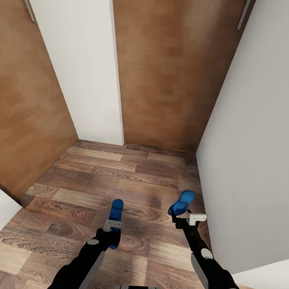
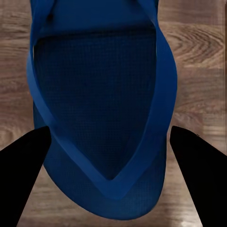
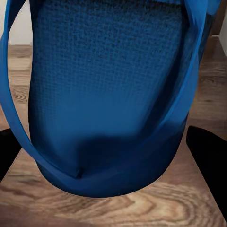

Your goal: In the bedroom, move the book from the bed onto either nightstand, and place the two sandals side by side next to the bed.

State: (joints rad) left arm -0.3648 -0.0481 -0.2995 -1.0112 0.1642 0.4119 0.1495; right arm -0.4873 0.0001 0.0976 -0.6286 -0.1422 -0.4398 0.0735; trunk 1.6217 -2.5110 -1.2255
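Note:
I hold one bright blue sandal in each gripper above the wood-plank floor. In the head view my left gripper is shut on the toe end of the left sandal, whose heel points straight ahead. My right gripper is shut on the right sandal, which tilts up and to the right. The left wrist view has the left sandal between black fingers. The right wrist view has the right sandal between dark fingers. The bed, the book and the nightstand are out of view.
I face a narrow corner. A brown wooden door stands straight ahead and another on the left, with a white wall strip between them. A white wall runs close along my right arm.

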